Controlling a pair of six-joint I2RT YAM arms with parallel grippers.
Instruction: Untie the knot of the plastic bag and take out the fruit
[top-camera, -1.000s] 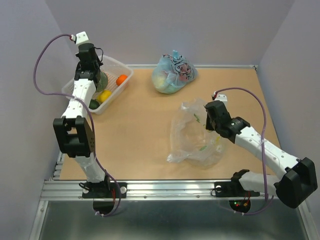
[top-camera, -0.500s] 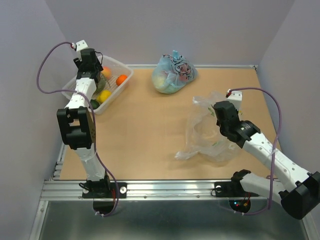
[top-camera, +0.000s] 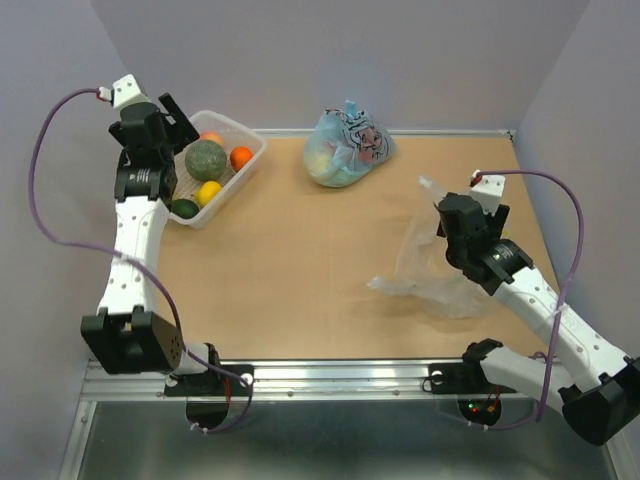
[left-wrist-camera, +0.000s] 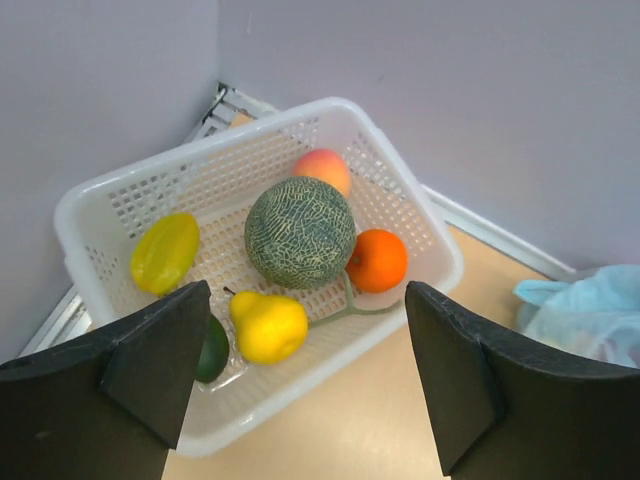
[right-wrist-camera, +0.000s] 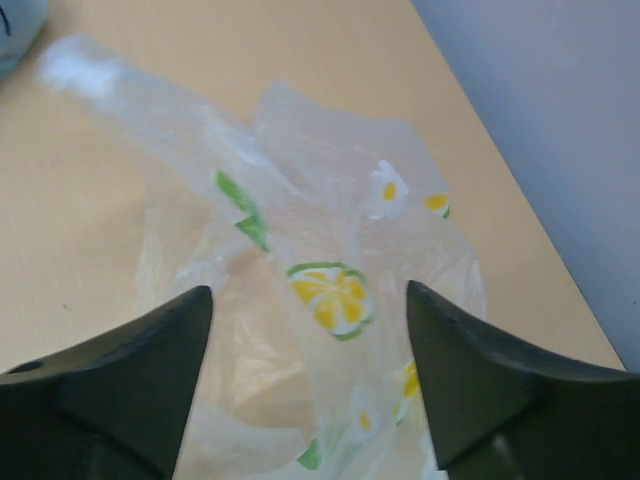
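The dark green fruit (left-wrist-camera: 212, 350) is half hidden behind my left finger (left-wrist-camera: 150, 370), so I can see only a sliver of it. The light-blue bag (left-wrist-camera: 585, 310) is cut off by the frame edge in the left wrist view, and my right fingers (right-wrist-camera: 120, 380) cover the near part of the plastic bag (right-wrist-camera: 330, 250).

My left gripper (left-wrist-camera: 308, 310) hangs over the white basket (left-wrist-camera: 330, 105) at the table's (top-camera: 300, 260) far left corner, jaws spread wide with nothing between them. In the basket lie the netted green melon (left-wrist-camera: 300, 232), the orange (left-wrist-camera: 377, 260) touching it, the peach (left-wrist-camera: 322, 170) behind, and two yellow fruits, one of them a pear.

My right gripper (right-wrist-camera: 308, 300) hovers over the plastic bag on the right side of the table, jaws apart and gripping nothing. The bag is flat, crumpled and see-through, printed with lemon slices, small flowers and green leaves. No fruit shows inside it.
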